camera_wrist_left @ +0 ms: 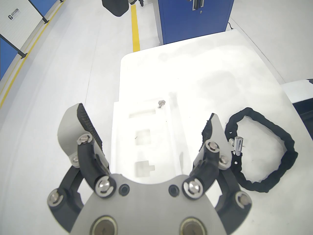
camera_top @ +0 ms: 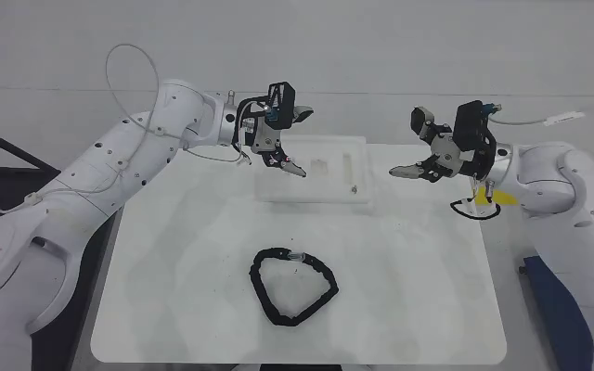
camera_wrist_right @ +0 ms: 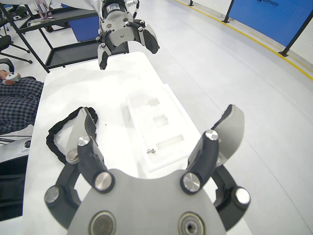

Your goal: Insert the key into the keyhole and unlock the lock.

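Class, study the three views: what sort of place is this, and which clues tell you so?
Probably a robotics lab or factory test hall: blue-and-white partition panels, a yellow painted floor line, and a blue metal cabinet beside the white table.

Tray (camera_top: pixel 278 192) at bench (camera_top: pixel 186 306) rear centre; key (camera_top: pixel 355 189) on its right front corner. Lock (camera_top: pixel 263 299) in front of tray, well apart.

**Right gripper (camera_wrist_right: pixel 157 117) hung spread to the right of the tray (camera_wrist_right: pixel 144 133).**
What looked like the key (camera_wrist_right: pixel 151 151) lay on its ledge.
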Controlling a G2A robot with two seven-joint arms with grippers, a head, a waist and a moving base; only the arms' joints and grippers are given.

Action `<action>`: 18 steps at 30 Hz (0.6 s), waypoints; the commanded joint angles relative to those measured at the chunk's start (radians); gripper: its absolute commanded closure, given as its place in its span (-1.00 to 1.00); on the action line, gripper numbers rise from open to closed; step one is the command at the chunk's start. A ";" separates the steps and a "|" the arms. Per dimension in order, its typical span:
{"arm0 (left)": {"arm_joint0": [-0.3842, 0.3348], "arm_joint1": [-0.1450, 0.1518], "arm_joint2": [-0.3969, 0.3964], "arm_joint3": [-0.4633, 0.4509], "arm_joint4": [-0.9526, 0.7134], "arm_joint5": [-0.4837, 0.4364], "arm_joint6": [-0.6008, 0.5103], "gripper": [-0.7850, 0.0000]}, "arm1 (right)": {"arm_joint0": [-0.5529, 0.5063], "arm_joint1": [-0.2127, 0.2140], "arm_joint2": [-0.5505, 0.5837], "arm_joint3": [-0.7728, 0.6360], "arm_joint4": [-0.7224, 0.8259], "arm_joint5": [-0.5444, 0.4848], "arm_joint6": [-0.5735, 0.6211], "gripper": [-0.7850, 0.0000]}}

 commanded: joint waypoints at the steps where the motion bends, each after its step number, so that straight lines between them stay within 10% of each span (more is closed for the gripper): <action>1: 0.000 0.000 0.000 0.000 0.000 0.000 0.000 -1.00 | -0.003 0.000 0.000 -0.001 0.000 0.005 -0.002 -1.00; 18: 0.000 0.000 0.000 0.000 0.000 0.000 0.000 -1.00 | -0.072 -0.069 -0.158 0.034 0.007 0.377 0.028 -1.00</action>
